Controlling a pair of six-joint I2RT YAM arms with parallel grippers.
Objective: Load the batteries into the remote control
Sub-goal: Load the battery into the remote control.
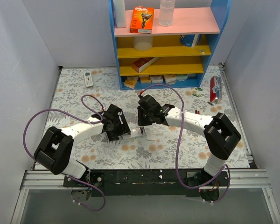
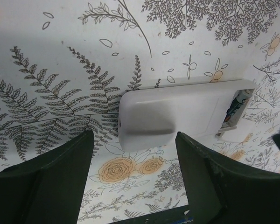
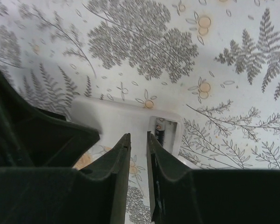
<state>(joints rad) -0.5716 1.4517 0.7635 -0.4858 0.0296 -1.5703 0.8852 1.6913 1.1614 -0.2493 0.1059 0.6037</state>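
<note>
Remote (image 2: 172, 112) lies flat on the table (image 1: 74, 93), back up, between the two arms. The bay (image 3: 164, 131) at one end stands open with one cell (image 2: 237, 105) in it (whether a second is seated cannot be told).

The left gripper (image 2: 134, 135) is spread wide, either side of the remote's closed end; no clamping contact is evident. The right gripper (image 3: 138, 135) hangs just short of the bay, its fingers (image 3: 119, 168) drawn almost together, a thin slit between them and nothing visible in it.

Risks, as judged:
1. The remote is unrestrained. A push on the cell could slide or spin it on the cloth.
2. Narrow tips pressing off-centre could tip the cell up or wedge it crooked.
3. The left gripper closing askew could lever the remote's end up and spill the cell.
4. The grippers are close together, so a knock between them is possible.
</note>
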